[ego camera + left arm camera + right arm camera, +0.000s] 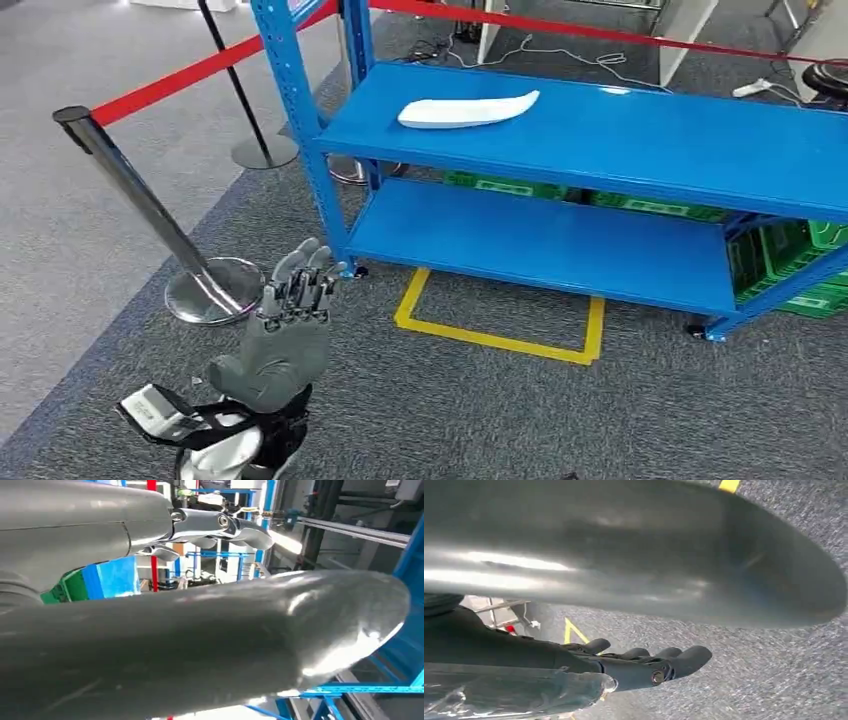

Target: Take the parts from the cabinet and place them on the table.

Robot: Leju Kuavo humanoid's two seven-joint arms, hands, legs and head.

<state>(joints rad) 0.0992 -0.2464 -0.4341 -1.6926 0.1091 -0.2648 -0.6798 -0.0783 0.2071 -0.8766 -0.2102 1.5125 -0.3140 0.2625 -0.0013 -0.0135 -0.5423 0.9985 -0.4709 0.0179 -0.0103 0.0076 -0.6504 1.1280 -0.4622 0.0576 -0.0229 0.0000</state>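
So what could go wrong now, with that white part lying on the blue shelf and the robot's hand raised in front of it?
The white part lies well beyond the left hand, which is raised and holds nothing; a reach from here may fall short. The blue upright post stands between hand and part, so the arm could knock it. The stanchion and its red rope stand close on the left, where a wide swing or step might catch them.
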